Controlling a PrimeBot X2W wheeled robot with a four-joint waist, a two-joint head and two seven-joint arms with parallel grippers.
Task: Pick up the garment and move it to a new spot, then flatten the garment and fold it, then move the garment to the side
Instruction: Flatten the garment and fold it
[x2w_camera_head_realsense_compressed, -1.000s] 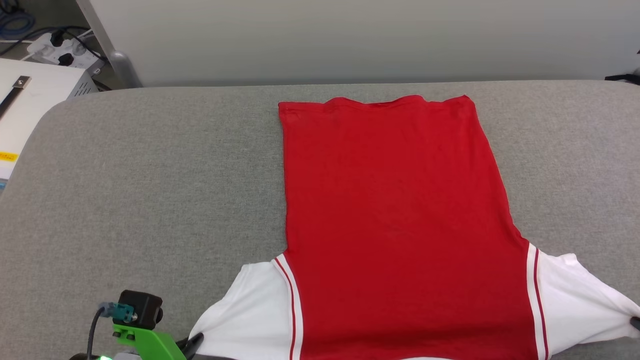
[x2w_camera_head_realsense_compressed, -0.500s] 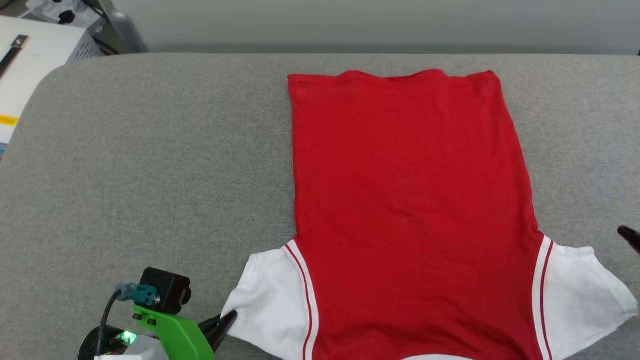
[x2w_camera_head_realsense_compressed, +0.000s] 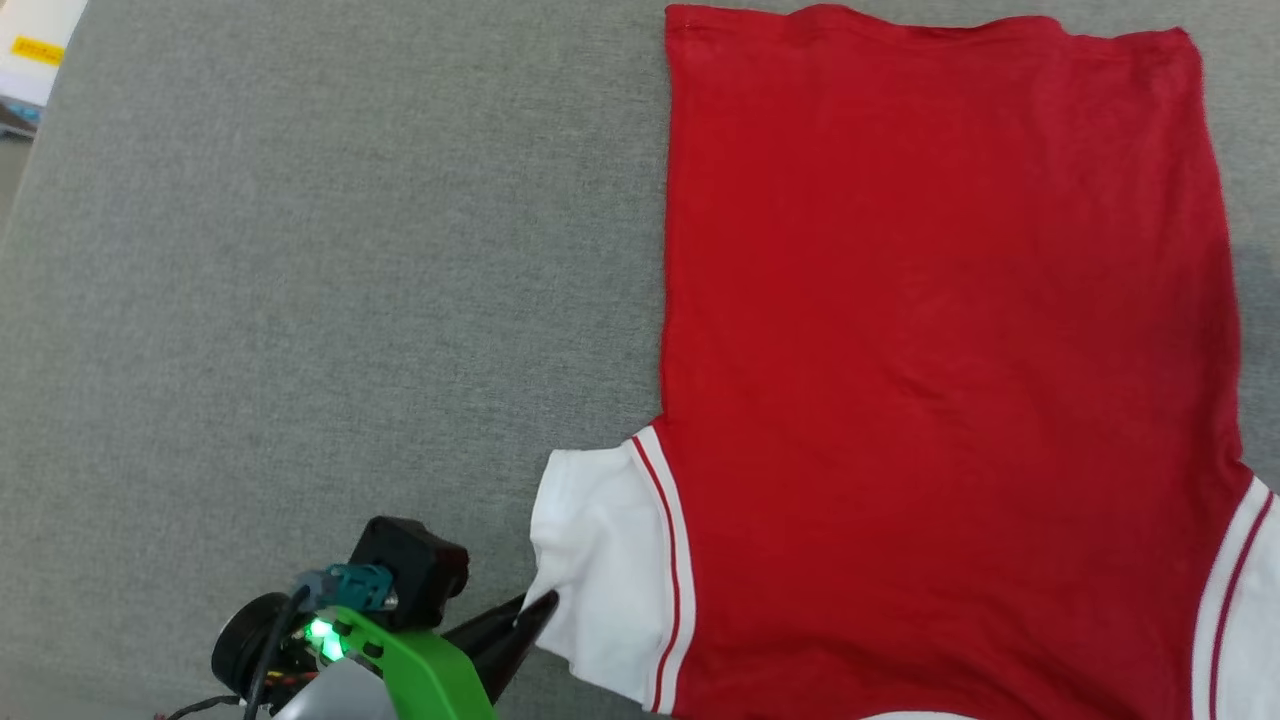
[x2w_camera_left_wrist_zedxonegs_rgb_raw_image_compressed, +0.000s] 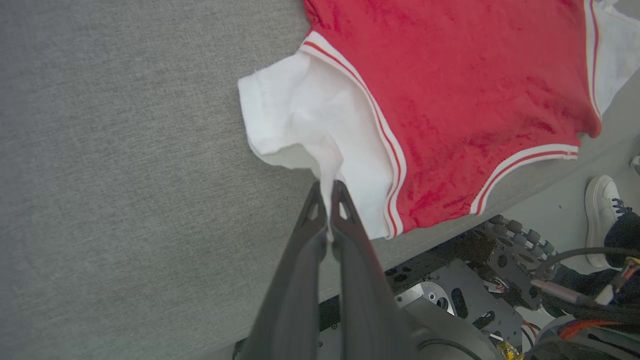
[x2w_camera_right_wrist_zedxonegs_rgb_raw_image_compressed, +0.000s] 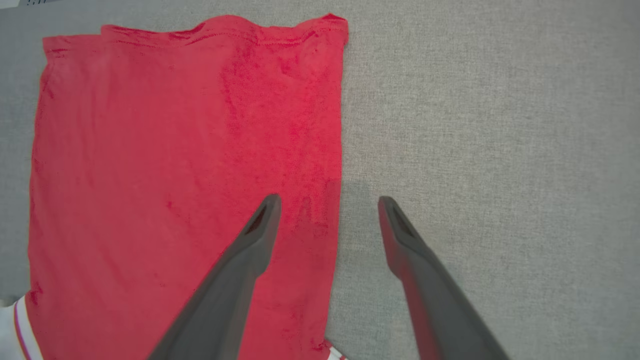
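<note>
The garment, a red T-shirt with white sleeves, lies spread flat on the grey padded surface, hem at the far end. My left gripper is shut on the edge of the white left sleeve; the left wrist view shows the garment with a pinch of white sleeve fabric between the closed fingers of the left gripper. In the right wrist view my right gripper hangs open above the right side edge of the garment, nothing between its fingers.
Grey surface spreads wide to the left of the garment. A white box with a yellow label sits off the surface's far left corner. Below the near edge are the robot's base and a person's white shoe.
The right gripper has let go of the right sleeve, opened and risen over the garment's right edge. The head camera has tilted down and left. The left gripper keeps its pinch on the left sleeve.
</note>
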